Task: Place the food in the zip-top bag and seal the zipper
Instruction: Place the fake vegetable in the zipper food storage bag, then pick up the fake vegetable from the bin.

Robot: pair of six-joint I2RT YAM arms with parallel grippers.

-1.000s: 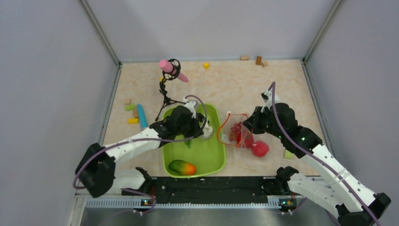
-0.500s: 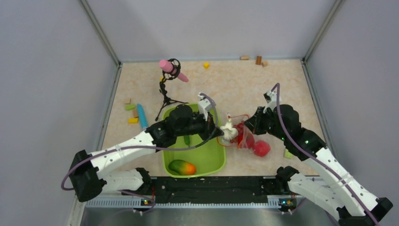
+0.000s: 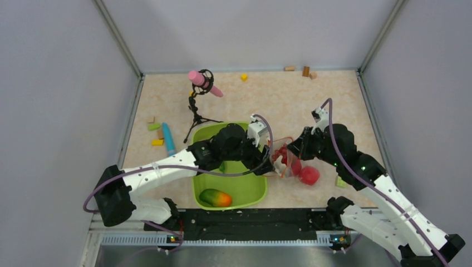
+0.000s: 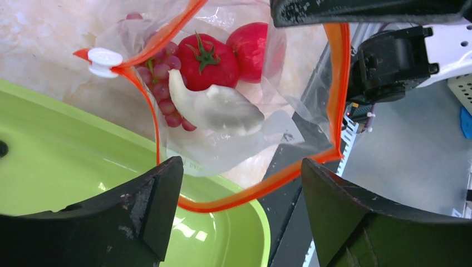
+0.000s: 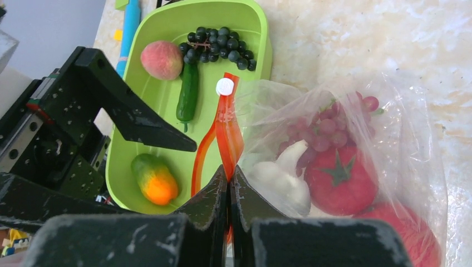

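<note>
The zip-top bag (image 3: 285,162) lies right of the green tray (image 3: 245,192), its mouth held apart. My right gripper (image 5: 230,169) is shut on the orange-red zipper (image 5: 228,128). My left gripper (image 4: 242,167) hangs open just in front of the mouth, with nothing between its jaws. Inside the bag lie the white piece (image 4: 217,108), a tomato (image 4: 203,55), reddish grapes (image 4: 161,83) and another red round one (image 4: 250,41). In the tray remain a peach (image 5: 161,60), dark grapes (image 5: 220,43), a cucumber (image 5: 188,92) and the orange-green piece (image 5: 155,181).
A pink microphone on a black stand (image 3: 203,82) rises behind the tray. A light-blue stick (image 3: 168,138) and small blocks (image 3: 155,127) lie to the left. More blocks (image 3: 305,71) sit along the back wall, and a green one (image 3: 340,182) by the right arm.
My left gripper carried the white piece from the tray to the bag's mouth and opened; the piece now lies inside the bag. The right gripper kept its hold.
</note>
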